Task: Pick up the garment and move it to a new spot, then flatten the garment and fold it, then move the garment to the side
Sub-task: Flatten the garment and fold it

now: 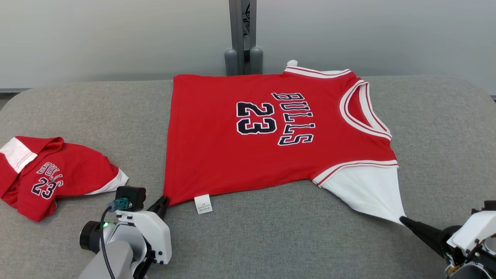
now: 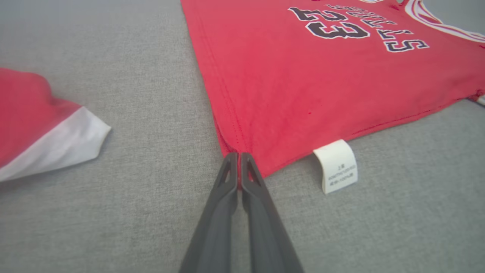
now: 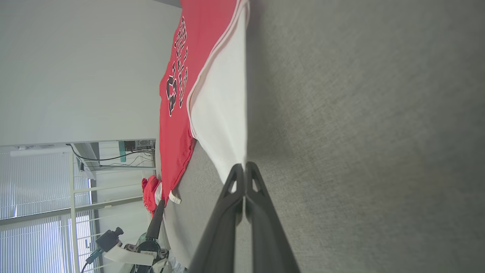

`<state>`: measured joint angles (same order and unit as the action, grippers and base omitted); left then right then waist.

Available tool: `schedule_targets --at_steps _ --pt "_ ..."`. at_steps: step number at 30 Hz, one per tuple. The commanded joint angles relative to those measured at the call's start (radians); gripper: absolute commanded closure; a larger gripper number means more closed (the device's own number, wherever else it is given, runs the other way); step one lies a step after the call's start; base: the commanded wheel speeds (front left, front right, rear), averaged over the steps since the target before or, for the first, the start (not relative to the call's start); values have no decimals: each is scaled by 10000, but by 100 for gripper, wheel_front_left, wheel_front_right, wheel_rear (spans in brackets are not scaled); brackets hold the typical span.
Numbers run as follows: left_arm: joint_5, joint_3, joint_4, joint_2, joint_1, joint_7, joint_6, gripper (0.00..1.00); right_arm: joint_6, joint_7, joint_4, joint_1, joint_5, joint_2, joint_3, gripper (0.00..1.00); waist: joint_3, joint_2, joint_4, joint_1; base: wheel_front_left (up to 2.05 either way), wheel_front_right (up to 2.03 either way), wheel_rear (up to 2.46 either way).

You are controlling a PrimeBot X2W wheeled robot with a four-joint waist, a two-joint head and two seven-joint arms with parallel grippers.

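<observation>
a red jersey (image 1: 232, 155) lay face up and nearly flat on the grey padded table (image 1: 271, 248), stretched out ahead of both sets of dark fingers. the left gripper (image 1: 162, 202) was pinched shut on the hem corner (image 2: 242, 146), the cloth fanning away beyond its tips and a care label (image 2: 336, 165) lying just to the right of them in the left wrist view. the right gripper (image 1: 403, 221) was likewise closed tight on the point of the white sleeve (image 1: 368, 190), which was drawn into a taut triangle running out from its fingertips. a second red garment (image 1: 54, 174) sat crumpled off to the outer side of the left fingers, apart from the jersey. the work appeared to be at the flattening stage, with the fold and the move aside not yet done. the risks from here seemed plain. each hold took in only a sliver of fabric at the very tips, so a harder pull could let a corner slide free and spring back into creases. uneven tension between the two arms could skew the jersey, and the strained sleeve could drag the shoulder out of line. an outward sweep of the left arm could catch the crumpled garment and tangle the two.
</observation>
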<state>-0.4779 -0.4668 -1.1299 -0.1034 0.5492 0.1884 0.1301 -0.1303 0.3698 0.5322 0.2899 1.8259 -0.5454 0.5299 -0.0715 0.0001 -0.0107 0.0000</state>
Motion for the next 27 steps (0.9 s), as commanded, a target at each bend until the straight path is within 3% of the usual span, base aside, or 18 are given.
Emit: schedule_targets --at_steps 1,7,21,27 --pt "-112 -174 102 -262 -235 -157 -2 100 -9 284 -20 -226 204 -161 48 100 -5 -1 -4 0 0 0 0" --pt "-958 -1470 1376 -1170 -634 -1164 1 100 -7 1686 -239 -530 788 -737 416 100 83 -1 49 0 0 0 0" --pt "-3208 -3419 5369 -4019 -1698 -3892 -2 100 -7 2472 -1324 -1114 1192 -1825 1180 100 313 -1 117 0 0 0 0" --pt "-3798 -3853 6601 -4920 -2145 -4856 -2 100 -7 2720 -1925 -1469 1305 -2294 1550 100 475 -1 162 0 0 0 0"
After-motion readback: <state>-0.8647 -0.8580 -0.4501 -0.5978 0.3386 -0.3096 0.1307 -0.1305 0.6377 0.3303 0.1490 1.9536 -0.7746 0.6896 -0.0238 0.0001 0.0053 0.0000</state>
